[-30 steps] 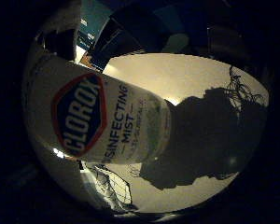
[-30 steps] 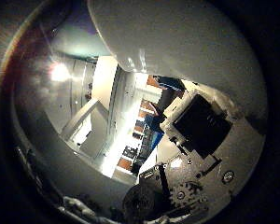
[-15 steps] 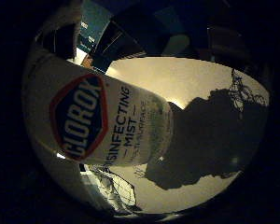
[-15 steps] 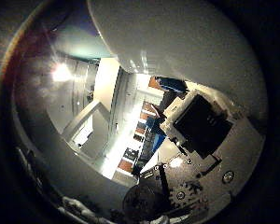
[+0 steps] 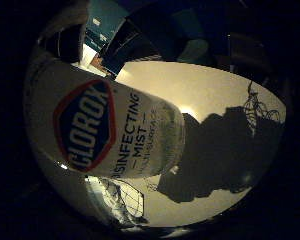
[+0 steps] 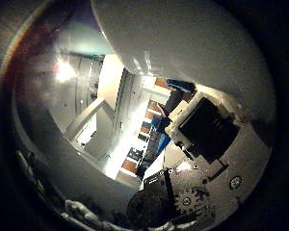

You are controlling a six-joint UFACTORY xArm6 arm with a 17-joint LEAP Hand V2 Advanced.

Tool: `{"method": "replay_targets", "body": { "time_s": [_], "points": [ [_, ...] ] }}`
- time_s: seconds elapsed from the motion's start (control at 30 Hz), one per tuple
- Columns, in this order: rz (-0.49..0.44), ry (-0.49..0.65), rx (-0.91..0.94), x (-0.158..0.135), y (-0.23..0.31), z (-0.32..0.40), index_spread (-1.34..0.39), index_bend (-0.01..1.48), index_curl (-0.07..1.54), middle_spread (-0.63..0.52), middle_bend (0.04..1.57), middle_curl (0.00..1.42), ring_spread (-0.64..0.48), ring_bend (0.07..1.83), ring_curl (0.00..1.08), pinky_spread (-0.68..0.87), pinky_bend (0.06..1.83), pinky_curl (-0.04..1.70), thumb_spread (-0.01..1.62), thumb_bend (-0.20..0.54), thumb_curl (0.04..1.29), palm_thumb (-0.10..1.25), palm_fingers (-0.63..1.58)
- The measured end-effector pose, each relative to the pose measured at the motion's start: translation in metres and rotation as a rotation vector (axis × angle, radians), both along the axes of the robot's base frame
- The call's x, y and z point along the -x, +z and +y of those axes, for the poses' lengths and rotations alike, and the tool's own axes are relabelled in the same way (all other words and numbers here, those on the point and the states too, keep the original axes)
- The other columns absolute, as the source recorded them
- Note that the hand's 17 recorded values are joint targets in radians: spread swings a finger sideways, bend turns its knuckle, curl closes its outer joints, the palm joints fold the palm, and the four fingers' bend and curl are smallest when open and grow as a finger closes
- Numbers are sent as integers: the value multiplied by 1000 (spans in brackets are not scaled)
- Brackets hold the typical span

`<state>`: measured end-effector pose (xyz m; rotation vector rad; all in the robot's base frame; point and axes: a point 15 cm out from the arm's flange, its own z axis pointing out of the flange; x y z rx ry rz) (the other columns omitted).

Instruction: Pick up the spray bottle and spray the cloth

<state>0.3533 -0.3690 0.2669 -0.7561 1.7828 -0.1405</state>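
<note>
Much of both palm views is lost in darkness at the edges, and the spray bottle's (image 5: 105, 132) head and trigger are cut off, so only its body can be made out. Whether the patterned patch (image 5: 121, 200) glimpsed beside the bottle's base is the cloth cannot be told.

The bottle is seen as a white cylinder with a label bearing a blue and red emblem and dark lettering. It fills a large part of the little finger side view, lying very close to the palm, above a pale table surface (image 5: 210, 95) on which a large dark shadow (image 5: 225, 150) is cast. In the thumb side view its white rounded wall is seen close against the palm.

The right hand (image 6: 207, 149) is shown only as white, black and geared parts next to the bottle's wall. The curl of the fingers is not visible, but the bottle is held in the hand.
</note>
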Motion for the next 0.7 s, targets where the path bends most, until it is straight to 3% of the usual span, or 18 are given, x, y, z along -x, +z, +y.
{"method": "replay_targets", "body": {
  "time_s": [0.33,0.7],
  "points": [
    [125,290,160,6,23,70,-230,1142,840,-192,1244,993,-292,1248,996,-203,1091,1317,865,-17,769,1085,1094],
    [182,556,343,-24,54,159,-229,1147,827,-186,1257,975,-288,1256,993,-194,1089,1324,823,-17,801,1070,1092]
  ]
}}
